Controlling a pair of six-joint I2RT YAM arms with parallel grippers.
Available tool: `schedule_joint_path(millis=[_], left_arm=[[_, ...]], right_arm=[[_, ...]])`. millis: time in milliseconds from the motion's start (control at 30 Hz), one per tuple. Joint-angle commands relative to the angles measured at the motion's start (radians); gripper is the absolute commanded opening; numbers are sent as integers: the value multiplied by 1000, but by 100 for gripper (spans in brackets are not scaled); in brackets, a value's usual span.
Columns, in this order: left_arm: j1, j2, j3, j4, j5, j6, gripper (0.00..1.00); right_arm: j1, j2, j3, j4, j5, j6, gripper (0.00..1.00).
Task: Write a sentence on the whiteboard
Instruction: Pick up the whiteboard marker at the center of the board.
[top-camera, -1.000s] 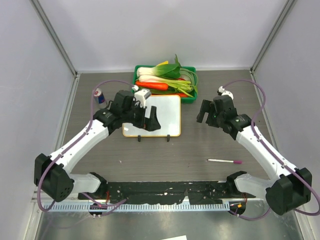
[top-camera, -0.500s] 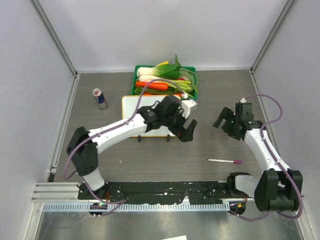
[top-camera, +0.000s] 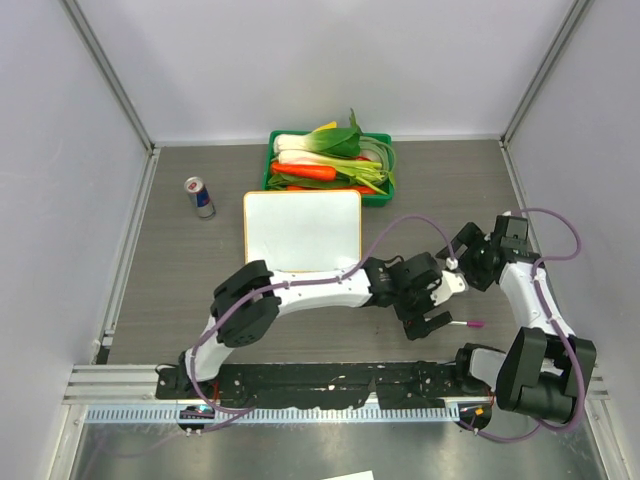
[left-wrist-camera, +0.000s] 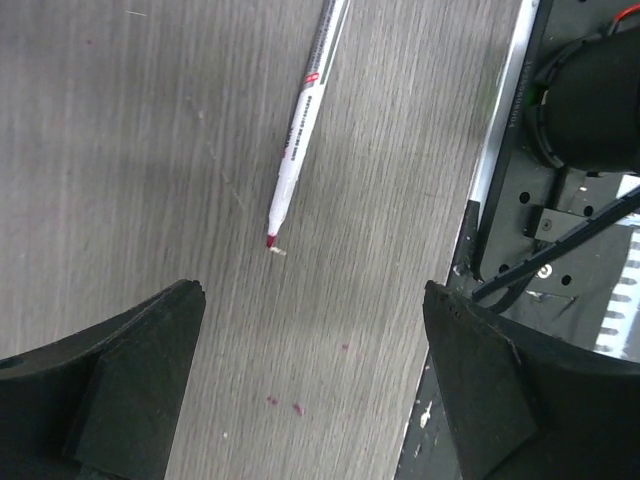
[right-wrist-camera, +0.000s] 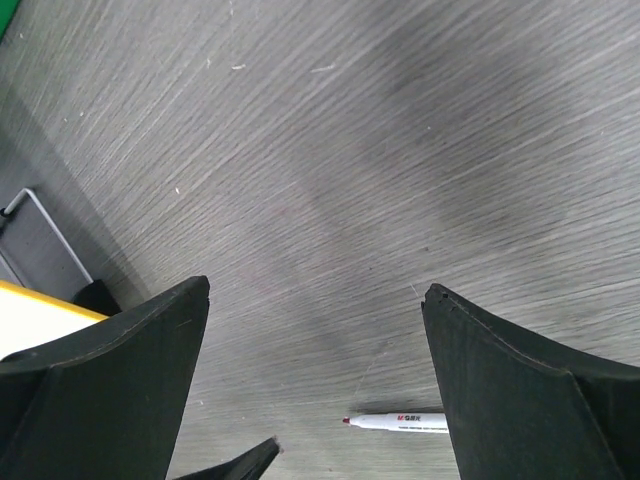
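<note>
The whiteboard (top-camera: 302, 230) stands propped up at mid-table, its face plain white; no sentence shows on it. A white marker (top-camera: 462, 323) with a magenta end lies on the table at the front right. My left gripper (top-camera: 432, 312) reaches across to it and stands open just left of it. In the left wrist view the marker (left-wrist-camera: 305, 120) lies ahead of the open left gripper (left-wrist-camera: 315, 400), its red tip bare and nothing between the fingers. My right gripper (top-camera: 462, 262) hovers open behind the marker. The right wrist view shows the marker (right-wrist-camera: 400, 422) low between the open jaws and a corner of the whiteboard (right-wrist-camera: 20, 322).
A green tray (top-camera: 381, 196) of vegetables stands behind the whiteboard. A drink can (top-camera: 200, 197) stands at the left. A black rail (top-camera: 330, 378) runs along the front edge, close to the marker. Small magenta specks (left-wrist-camera: 285, 405) mark the table under the left gripper.
My left arm has swung from over the whiteboard to the right front, down beside the marker. The right arm has pulled back toward the right side.
</note>
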Motion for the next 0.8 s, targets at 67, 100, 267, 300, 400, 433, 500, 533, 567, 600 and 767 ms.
schedule_joint_path(millis=[67,100,267,300,400,433,500,533,567,600,767], left_arm=[[-19,80,82,54,-48,78,92],[-22,98,93,51,-57,80,91],[-23,196,180,8,-43,89,80],[-24,224,200,0,-45,94,77],[-26,270,255,-30,-43,112,68],[-24,285,267,-49,-41,118,64],[-26,295,263,-57,-49,131,54],[-29,295,251,-49,-61,141,48],[-30,293,231,-41,-69,143,41],[-35,289,214,-34,-80,148,33],[-49,279,162,-29,-89,157,0]], right_arm=[[-28,35,-23,70,-94,24,92],[-31,41,-21,78,-102,23,92],[-36,68,-4,86,-110,12,93],[-37,72,2,86,-110,9,93],[-39,80,3,89,-105,9,93],[-42,81,5,89,-104,7,92],[-45,80,3,89,-102,12,93],[-49,80,3,90,-101,12,92],[-49,80,2,92,-100,14,92],[-52,81,3,92,-102,15,92],[-62,84,3,93,-104,12,92]])
